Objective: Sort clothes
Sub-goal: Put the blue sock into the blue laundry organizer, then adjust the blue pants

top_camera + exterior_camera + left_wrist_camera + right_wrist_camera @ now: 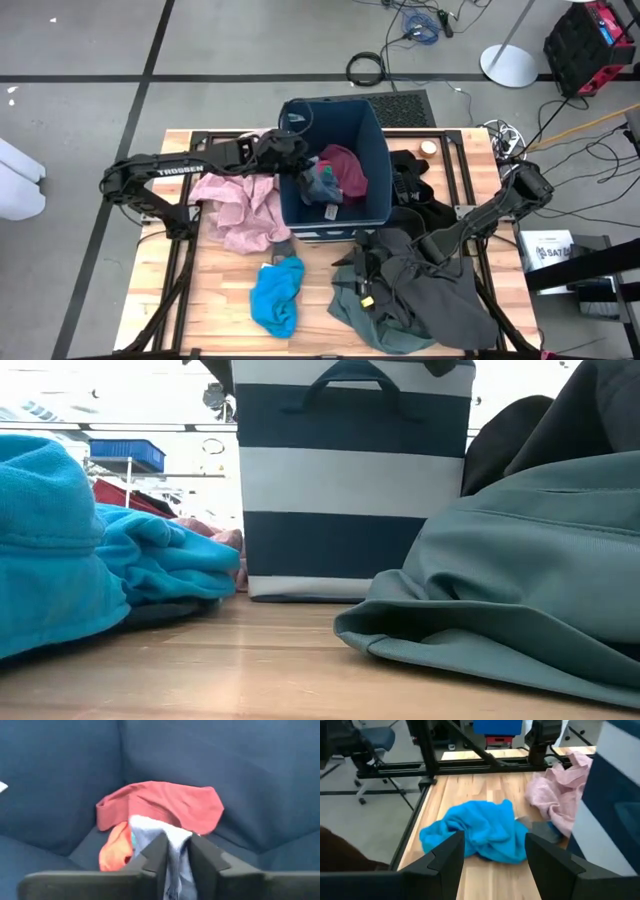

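My left gripper (178,855) reaches over the left rim of the navy bin (370,120) and has a pale blue-grey cloth (155,832) between its fingers. Behind that cloth, a red garment (165,802) and an orange piece (112,852) lie on the bin's floor. My right gripper (492,852) hovers open above the table near the bin's front, with nothing between its fingers. It faces a bright-blue cloth (475,832) that lies on the wood. A pink garment (240,210) lies left of the bin. Grey-green (380,310) and dark grey (440,290) clothes lie at the front right. My left gripper pinches a fold of the pale blue-grey cloth (176,862) between its two fingers. The fingers slant down into the bin from the table's left. Beyond the fingertips the cloth bunches up against the red garment inside the bin.
The bin shows white and navy stripes (350,480) on its near side. A black garment (420,190) lies right of the bin. Bare wood (225,320) lies along the front left, and the metal frame (190,140) edges the table.
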